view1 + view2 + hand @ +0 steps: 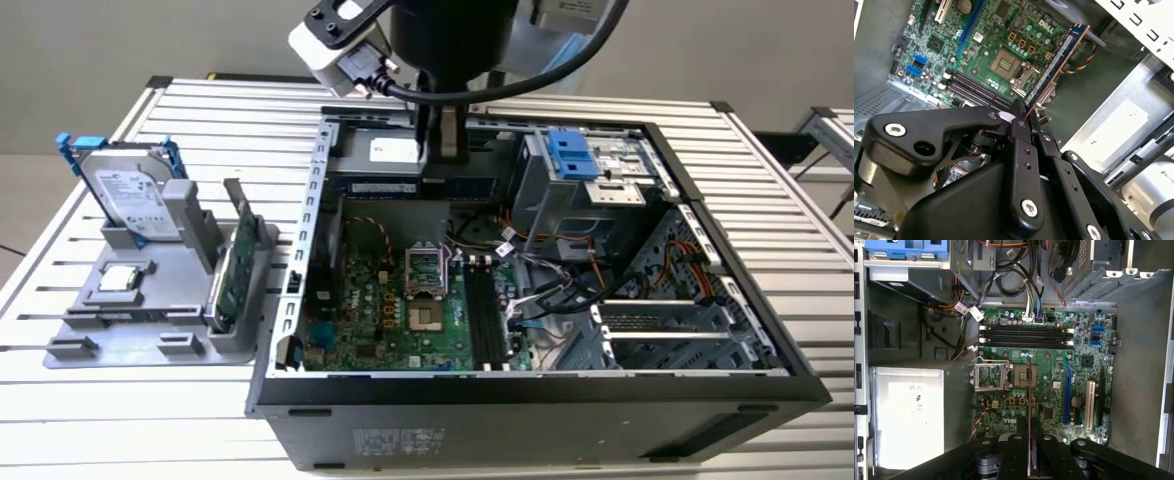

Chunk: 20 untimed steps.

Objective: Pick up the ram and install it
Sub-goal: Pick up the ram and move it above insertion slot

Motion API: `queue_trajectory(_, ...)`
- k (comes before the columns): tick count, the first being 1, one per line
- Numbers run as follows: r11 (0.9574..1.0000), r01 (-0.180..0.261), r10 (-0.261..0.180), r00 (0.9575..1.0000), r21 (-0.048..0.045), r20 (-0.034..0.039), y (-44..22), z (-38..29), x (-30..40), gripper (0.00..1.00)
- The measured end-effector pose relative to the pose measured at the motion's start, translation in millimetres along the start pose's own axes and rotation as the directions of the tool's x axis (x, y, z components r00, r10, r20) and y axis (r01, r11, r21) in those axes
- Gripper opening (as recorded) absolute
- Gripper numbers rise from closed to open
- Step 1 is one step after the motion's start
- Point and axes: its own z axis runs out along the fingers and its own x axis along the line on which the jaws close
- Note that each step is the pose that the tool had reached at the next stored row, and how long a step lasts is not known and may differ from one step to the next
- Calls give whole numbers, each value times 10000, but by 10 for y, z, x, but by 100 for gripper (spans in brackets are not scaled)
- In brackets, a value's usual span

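Note:
My gripper (441,148) hangs over the back part of the open computer case (287,300), shut on the ram (400,186). In the second wrist view the ram (1056,62) is a long thin dark stick with a coppery edge, running out from between the black fingers (1021,150). In the first wrist view the ram (1029,390) shows edge-on, above the green motherboard (1054,375) beside the CPU socket (991,375). The dark memory slots (1026,336) lie further along the board, apart from the stick. They also appear in the exterior view as memory slots (483,320).
At the exterior view's left a grey holder (80,345) carries a silver hard drive (134,195) with blue rails, a green card (234,270) and a small chip (120,280). Inside the case are loose cables (561,290), a blue-fronted drive cage (577,155) and a power supply (906,415).

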Motion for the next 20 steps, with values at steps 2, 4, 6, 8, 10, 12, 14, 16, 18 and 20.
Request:
queue_trajectory(2,10000,-74,74,10000,1,1,28,0,1,0)
queue_trajectory(4,9999,-164,164,9999,2,0,57,2,1,0)
queue_trajectory(6,9997,-247,247,9997,2,-1,87,3,1,0)
queue_trajectory(8,9993,-376,376,9993,3,-2,102,4,0,0)
queue_trajectory(10,9986,-528,528,9986,4,-4,116,6,1,0)
queue_trajectory(12,9980,-635,635,9980,5,-5,139,7,1,0)
queue_trajectory(14,9975,-702,702,9975,6,-5,178,8,1,0)
queue_trajectory(16,9975,-713,713,9975,6,-5,225,9,1,0)
queue_trajectory(18,9975,-713,713,9975,5,-6,258,10,0,0)
queue_trajectory(20,9975,-713,713,9975,6,-5,288,11,1,0)
